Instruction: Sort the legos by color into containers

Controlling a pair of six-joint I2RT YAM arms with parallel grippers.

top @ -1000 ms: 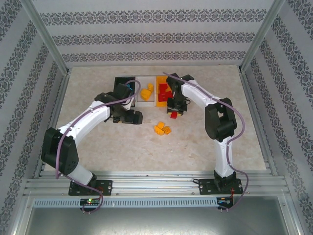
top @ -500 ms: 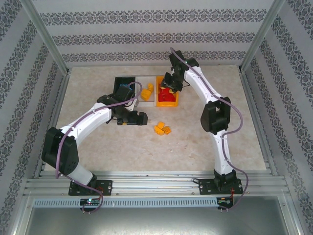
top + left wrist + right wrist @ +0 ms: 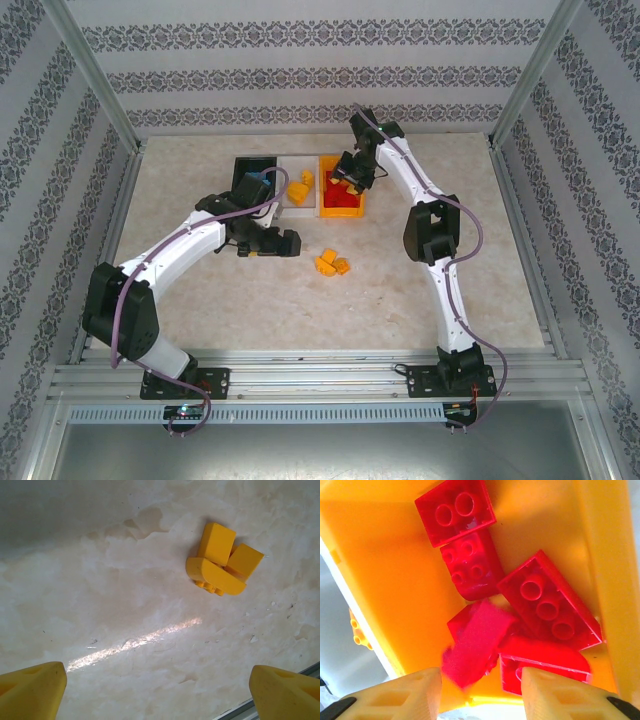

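Marbled counter [image 3: 420, 290] below us: left fingers [image 3: 30, 690] spread wide beside the yellow legos [image 3: 222, 562] clustered mid-counter, right fingers [image 3: 395, 695] parted over the orange bin [image 3: 380, 570] and its red bricks [image 3: 545, 605]. We judge the yellow legos light, rigid and slick, so pinch one across its flat sides.

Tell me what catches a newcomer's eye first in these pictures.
A heap of red bricks lies in the orange bin at the far middle of the table, with the right hand poised right above it. Next comes a small clump of yellow bricks, loose on the pale table ahead of the wide-open left hand.
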